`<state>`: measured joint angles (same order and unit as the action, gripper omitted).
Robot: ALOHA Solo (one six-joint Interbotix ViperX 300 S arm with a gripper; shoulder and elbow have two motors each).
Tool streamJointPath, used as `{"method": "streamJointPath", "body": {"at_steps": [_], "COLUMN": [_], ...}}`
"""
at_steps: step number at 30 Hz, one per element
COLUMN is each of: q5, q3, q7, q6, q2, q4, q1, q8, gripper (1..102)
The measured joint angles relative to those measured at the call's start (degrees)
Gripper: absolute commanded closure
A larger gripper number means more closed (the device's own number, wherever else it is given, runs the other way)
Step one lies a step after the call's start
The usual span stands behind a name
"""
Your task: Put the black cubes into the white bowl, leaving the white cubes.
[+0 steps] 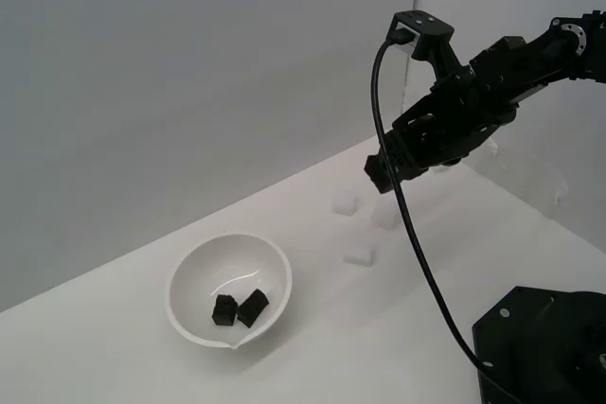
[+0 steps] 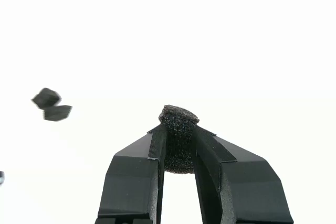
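Black cubes (image 1: 240, 308): two lay in the white bowl (image 1: 194, 273).
The tool (image 2: 179, 148) pinched the third (image 2: 179, 129), well apart from the bowl.

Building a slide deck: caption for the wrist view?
Gripper shut on a black cube, two more black cubes lying in the distance.

surface: white tabletop (image 1: 114, 347) | backdrop: plain grey wall (image 1: 189, 63)

The exterior view looks down obliquely across the table (image 1: 114, 347) from some distance. The wrist view peers close along the jaws. Both catch the black cubes (image 1: 239, 308) (image 2: 51, 105).
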<state>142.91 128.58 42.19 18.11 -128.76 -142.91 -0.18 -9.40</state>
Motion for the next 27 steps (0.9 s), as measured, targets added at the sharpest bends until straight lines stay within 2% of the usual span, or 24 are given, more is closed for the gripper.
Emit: {"method": "streamJointPath", "body": {"at_steps": [8,18,24,27], "q5": [-3.1,-6.0,-9.0,-10.1], "q3": [-1.1,-7.0,-11.9,-13.9], "q7": [-2.2,-6.1,-7.6,-8.3], "q6": [3.8,6.2,6.2,7.0], "q2": [1.2,6.9,11.6,13.6], "q4": [3.3,6.2,9.0,10.1], "q1": [-8.2,-17.0,-21.5,-23.5], "q8": [0.3,0.2,0.3,0.2], "gripper": [100,100,101,101]}}
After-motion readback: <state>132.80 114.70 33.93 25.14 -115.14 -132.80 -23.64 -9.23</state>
